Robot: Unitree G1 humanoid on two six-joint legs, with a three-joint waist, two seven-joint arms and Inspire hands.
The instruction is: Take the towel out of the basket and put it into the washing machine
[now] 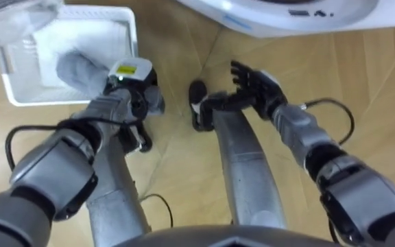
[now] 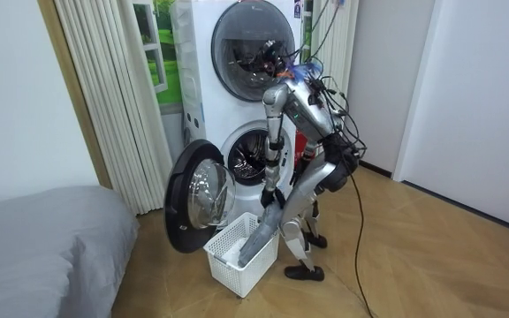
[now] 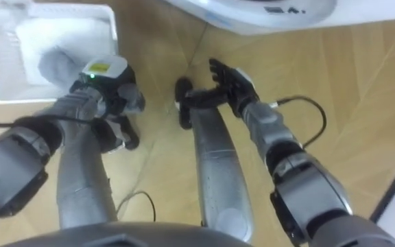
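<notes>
Left eye view: we look down and see the white basket on the wood floor, up on our left side. The grey towel sticks up out of it in a thick lump. Our left hand is right at that lump. Its fingers look curled around the top of the towel, so we think it is clamped on it. Our right hand hangs over the floor, well apart from the basket. Its fingers are straight and spread, and it holds nothing. The white edge of the washing machine is at the top.

Right eye view: we see the same thing here. We think the towel is soft, floppy and light. It will bend and hang down, not stay stiff. It is not slippery and it cannot break. A good place to hold it is a fat bunch near the top, like now, so less of it dangles.

Room view: we stand bent over, just beside the basket, facing the washing machine. Our left arm points straight down. The towel hangs from the hand like a long grey tail, and its bottom end is in the basket. The round door of the lower drum is open, near the basket. We think the loose end may catch on the basket rim when we lift.
</notes>
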